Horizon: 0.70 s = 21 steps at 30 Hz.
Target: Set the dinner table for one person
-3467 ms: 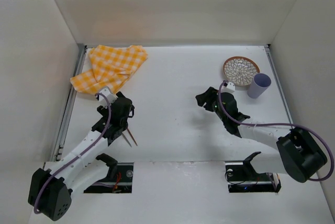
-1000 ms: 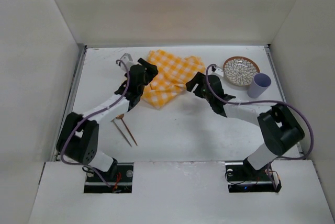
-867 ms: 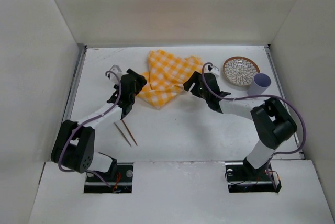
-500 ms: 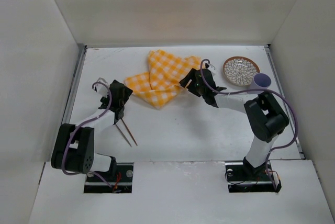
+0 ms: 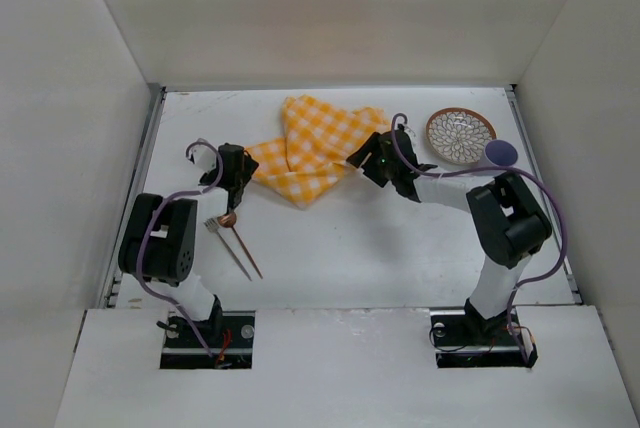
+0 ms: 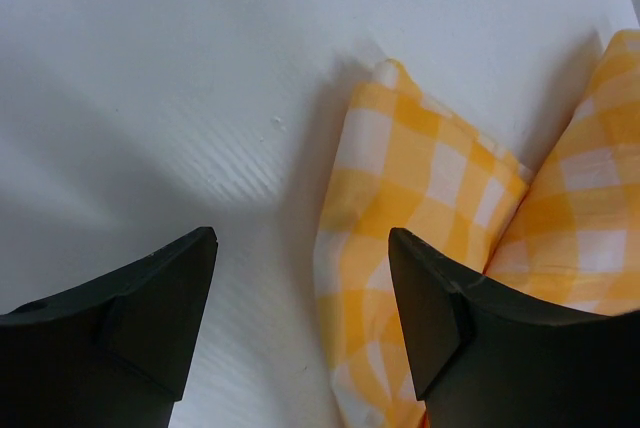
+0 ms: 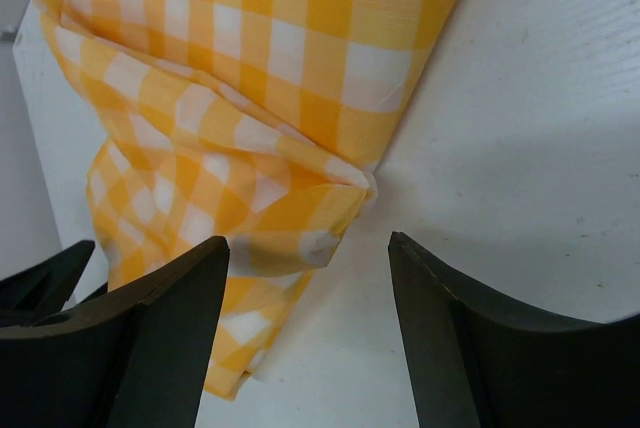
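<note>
White table (image 5: 380,248) spans beneath both arms, a yellow-checked cloth (image 5: 318,153) bunched toward its twelve o'clock. Left pincer (image 6: 300,238) at the cloth's nine o'clock, right pincer (image 7: 308,241) at three, both spread, pinching nothing.

Crumpled yellow-checked cloth (image 5: 310,153) lies left of patterned plate (image 5: 460,135) and purple cup (image 5: 500,154).

Soft woven cloth (image 5: 315,148), matt white table (image 5: 400,248)

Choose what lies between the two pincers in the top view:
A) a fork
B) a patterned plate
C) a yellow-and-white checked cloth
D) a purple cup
C: the checked cloth spreads between the left pincer and the right pincer, both open at its edges.
</note>
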Motion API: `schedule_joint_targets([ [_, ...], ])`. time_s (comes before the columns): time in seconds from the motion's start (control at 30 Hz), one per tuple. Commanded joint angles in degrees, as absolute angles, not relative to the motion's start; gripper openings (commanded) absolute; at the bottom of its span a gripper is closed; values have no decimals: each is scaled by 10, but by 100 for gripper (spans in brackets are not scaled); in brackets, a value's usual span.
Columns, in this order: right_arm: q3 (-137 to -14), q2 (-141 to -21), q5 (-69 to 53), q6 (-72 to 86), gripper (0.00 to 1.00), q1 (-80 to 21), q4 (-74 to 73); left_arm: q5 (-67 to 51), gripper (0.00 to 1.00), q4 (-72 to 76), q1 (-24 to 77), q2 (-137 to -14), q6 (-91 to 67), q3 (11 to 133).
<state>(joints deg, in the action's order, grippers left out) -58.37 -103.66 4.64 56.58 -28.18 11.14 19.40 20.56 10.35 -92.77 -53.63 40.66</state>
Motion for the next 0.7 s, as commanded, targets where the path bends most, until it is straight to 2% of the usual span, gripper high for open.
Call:
schedule_joint_targets([
  [0.0, -608, -1049, 17, 582, 71, -282, 134, 192, 67, 222, 96, -950, -538, 441],
  [0.23, -615, -1074, -29, 606, 50, -271, 161, 193, 67, 222, 94, -998, -534, 473],
  [0.47, -614, -1057, -10, 595, 18, -265, 188, 189, 64, 223, 89, -1019, -529, 486],
  [0.67, -592, -1028, 12, 538, 10, -268, 214, 177, 63, 246, 89, -1034, -527, 479],
])
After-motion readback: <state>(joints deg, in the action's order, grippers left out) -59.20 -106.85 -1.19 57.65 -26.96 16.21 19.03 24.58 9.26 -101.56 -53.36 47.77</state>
